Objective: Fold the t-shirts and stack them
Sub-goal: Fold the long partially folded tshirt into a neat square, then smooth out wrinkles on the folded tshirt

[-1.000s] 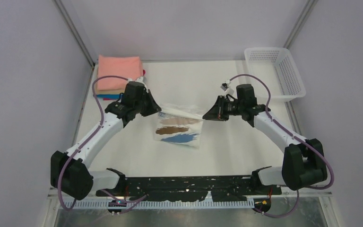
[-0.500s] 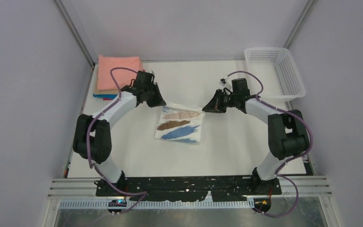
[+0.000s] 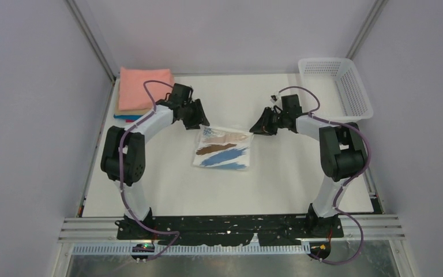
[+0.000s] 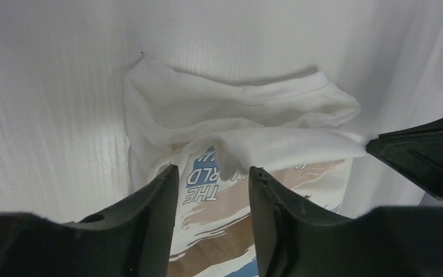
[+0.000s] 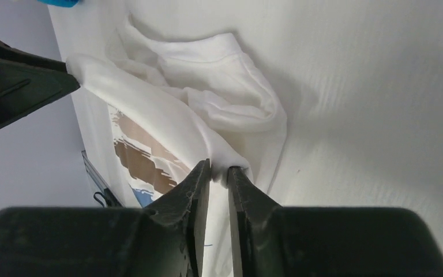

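The white t-shirt (image 3: 224, 150) with blue and brown brushstrokes lies mid-table, its upper part folded over in a loose roll (image 4: 277, 144). My left gripper (image 3: 199, 123) hovers at the shirt's far-left corner. Its jaws stand open over the print (image 4: 213, 172), holding nothing. My right gripper (image 3: 256, 130) is at the far-right corner. Its jaws are a narrow slit apart (image 5: 219, 171), and a tip of white cloth (image 5: 231, 158) still sits between the fingertips. Folded t-shirts are stacked at the back left, with salmon-pink (image 3: 145, 86) on top and blue and magenta edges (image 3: 128, 118) below.
A white plastic mesh basket (image 3: 352, 95) stands at the back right corner. Grey walls and slanted metal posts close in the table on both sides. The arms' bases and a black rail (image 3: 231, 226) line the near edge.
Both arms have reached farther back and drawn the shirt's upper edge over itself. The left jaws have opened and let go of the cloth. The right jaws have parted slightly.
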{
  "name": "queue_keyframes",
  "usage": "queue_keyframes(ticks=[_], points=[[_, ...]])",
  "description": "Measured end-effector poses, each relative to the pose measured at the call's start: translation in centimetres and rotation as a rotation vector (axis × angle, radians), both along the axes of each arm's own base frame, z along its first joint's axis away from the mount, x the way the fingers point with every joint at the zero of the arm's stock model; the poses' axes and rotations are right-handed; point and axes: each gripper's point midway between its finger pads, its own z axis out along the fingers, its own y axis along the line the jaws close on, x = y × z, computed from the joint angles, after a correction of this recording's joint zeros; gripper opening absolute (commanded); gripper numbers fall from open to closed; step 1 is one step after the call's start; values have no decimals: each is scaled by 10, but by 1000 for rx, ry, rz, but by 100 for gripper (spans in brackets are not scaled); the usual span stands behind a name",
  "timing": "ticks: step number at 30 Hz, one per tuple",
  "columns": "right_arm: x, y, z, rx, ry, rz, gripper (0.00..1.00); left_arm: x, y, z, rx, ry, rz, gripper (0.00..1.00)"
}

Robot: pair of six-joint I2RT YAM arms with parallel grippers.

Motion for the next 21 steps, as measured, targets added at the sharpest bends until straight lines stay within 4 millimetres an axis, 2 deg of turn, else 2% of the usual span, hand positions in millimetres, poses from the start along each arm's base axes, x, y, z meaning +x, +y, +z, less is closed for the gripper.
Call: queue_keyframes(ticks=[1,2,3,4,5,8,9,11,14,16,18,21], points=[[2,-2,-2,-11,-2,-9,48,2,0,0,3,-5,-6,81],[5,-5,-4,-31,-5,-24,58,4,0,1,5,-10,-9,85],[9,-8,-6,-54,-5,-44,75,5,0,3,5,-16,-13,89],[13,-14,-7,-89,-10,-66,83,6,-1,5,1,-20,-12,94],[16,-18,-8,-115,-9,-87,99,8,-1,8,-4,-27,-10,99],[22,-34,5,-227,-61,-151,96,7,-2,21,-17,-53,-11,100],[21,-37,14,-246,-82,-162,95,5,-2,26,-22,-64,-12,100],[16,-35,44,-257,-160,-175,95,-7,-3,39,-39,-98,-23,99],[-14,-6,89,-170,-293,-118,95,-35,-9,55,-89,-138,-61,99],[-42,23,104,-60,-357,-58,95,-50,-18,58,-138,-147,-90,100],[-70,49,98,26,-361,8,95,-61,-27,52,-179,-132,-115,100],[-106,80,63,100,-273,97,95,-69,-41,29,-212,-67,-142,100]])
